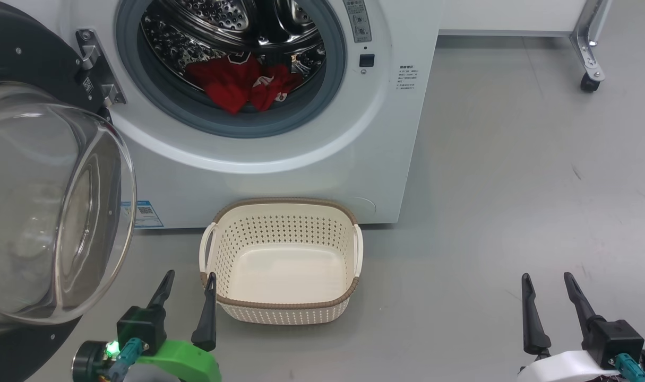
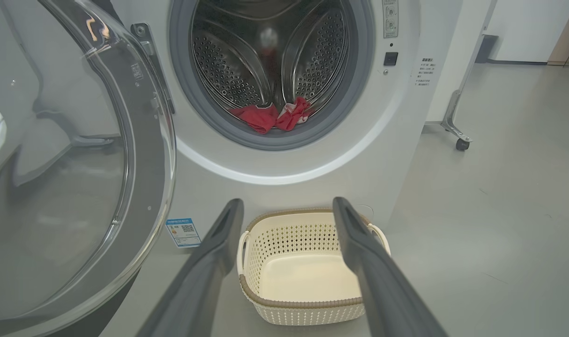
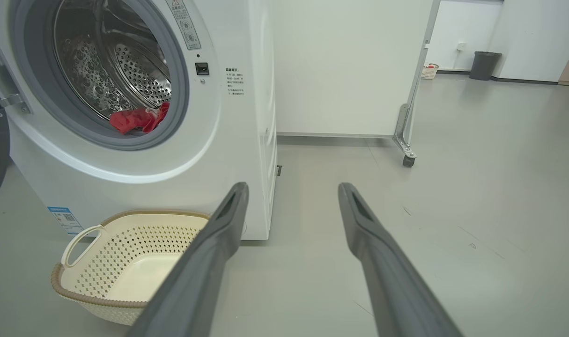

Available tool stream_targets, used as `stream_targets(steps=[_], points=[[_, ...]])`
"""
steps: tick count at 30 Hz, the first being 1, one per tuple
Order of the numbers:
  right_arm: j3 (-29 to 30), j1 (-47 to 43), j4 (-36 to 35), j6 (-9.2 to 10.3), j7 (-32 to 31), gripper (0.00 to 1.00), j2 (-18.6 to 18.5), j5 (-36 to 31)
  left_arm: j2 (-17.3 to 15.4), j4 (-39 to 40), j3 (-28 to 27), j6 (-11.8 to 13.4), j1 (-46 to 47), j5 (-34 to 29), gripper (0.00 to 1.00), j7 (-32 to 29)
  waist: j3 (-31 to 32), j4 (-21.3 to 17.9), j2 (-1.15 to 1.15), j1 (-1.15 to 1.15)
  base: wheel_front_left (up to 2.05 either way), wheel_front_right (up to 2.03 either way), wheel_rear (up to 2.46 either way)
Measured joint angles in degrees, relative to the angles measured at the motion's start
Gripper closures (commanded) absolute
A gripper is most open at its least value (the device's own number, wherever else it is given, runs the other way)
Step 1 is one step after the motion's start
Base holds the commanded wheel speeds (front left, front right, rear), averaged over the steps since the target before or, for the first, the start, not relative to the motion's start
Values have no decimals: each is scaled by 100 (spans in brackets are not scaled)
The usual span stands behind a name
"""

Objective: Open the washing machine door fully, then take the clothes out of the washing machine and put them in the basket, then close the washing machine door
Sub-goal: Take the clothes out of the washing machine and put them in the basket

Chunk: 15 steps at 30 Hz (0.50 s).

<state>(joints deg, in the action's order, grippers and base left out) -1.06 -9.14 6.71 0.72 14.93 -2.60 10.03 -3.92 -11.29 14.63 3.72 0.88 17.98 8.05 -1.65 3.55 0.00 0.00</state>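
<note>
The washing machine door (image 1: 41,207) stands swung wide to the left of the washing machine (image 1: 301,159), so I judge the opening step done and the unloading step in hand, not yet begun. The clothes (image 1: 240,82) lie in a soft red crumpled heap at the bottom front of the machine's drum (image 1: 221,26), spilling toward the grey rubber gasket (image 1: 237,124). The basket (image 1: 285,202) sits empty on the floor just in front of the machine, below its opening.

The left gripper (image 1: 190,276) hovers low, in front of the machine beside the basket, its fingers spread apart and holding nothing; the right gripper (image 1: 546,276) is likewise spread and empty, off to the machine's right.

Next, an arm must likely rise and reach through the opening, over the gasket lip, and pinch a fold of cloth (limp fabric may trail or snag on the perforated steel).

The door's bowl is clear bulging glass in a glossy black ring; the basket is cream perforated plastic with a brown woven-look rim.
</note>
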Motion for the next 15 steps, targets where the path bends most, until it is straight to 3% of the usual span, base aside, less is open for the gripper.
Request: stream_targets(steps=[15], points=[[-1,-48,-34,0,0,0,7,0,-1,131,4,-4,-3,9,0,-31,-42,-28,0,0,14,-14,0]])
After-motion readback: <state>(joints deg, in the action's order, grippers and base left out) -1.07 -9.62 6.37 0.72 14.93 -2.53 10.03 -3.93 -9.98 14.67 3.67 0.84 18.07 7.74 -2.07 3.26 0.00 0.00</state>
